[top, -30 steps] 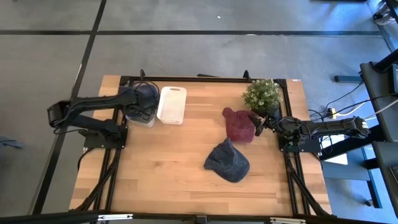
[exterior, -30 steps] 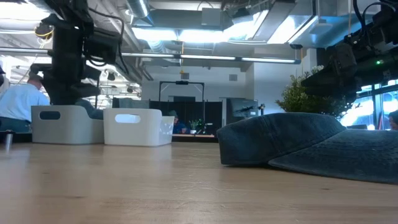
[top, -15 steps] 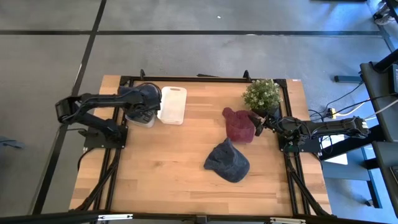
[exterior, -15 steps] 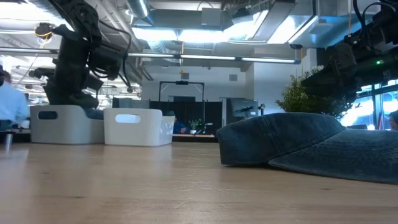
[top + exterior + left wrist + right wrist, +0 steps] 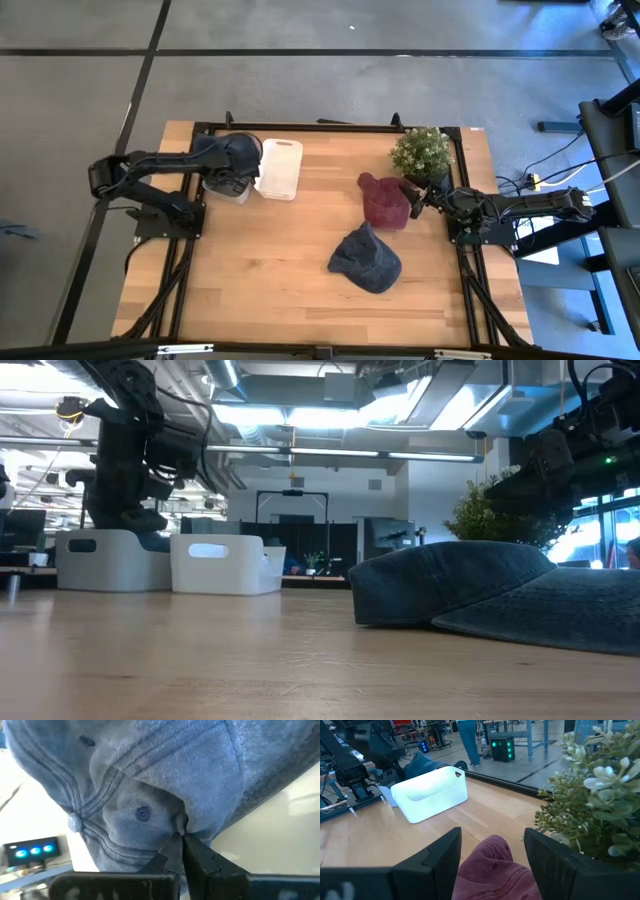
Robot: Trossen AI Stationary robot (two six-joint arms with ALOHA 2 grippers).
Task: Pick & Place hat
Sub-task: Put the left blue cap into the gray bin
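A blue-grey denim hat (image 5: 150, 780) lies in the left white bin (image 5: 100, 560) at the table's far left. My left gripper (image 5: 181, 837) reaches down into that bin (image 5: 232, 178) and is shut on the hat. A darker blue hat (image 5: 365, 262) lies crown up near the table's middle. A maroon hat (image 5: 385, 200) rests on the table to the right. My right gripper (image 5: 492, 840) stands open well above the table at its right side (image 5: 418, 200), touching nothing. My left gripper pinches a puckered fold of the hat's crown (image 5: 176, 822) between its two fingertips, just beside a stitched eyelet (image 5: 143, 813). The fingers come from above, down into the bin. The hat rests inside the bin, whose white wall (image 5: 280, 840) shows around it.
A second white bin (image 5: 277, 168) stands right beside the first, slightly askew. A potted plant (image 5: 421, 152) stands at the far right, close behind my right gripper. Bare wood lies along the near half of the table (image 5: 260, 290).
My left gripper has shifted a little toward the table's right while staying over the left bin, and its elbow has swung in. Both white bins have slid slightly to the right, the second one turning a bit askew. My right arm has kept still.
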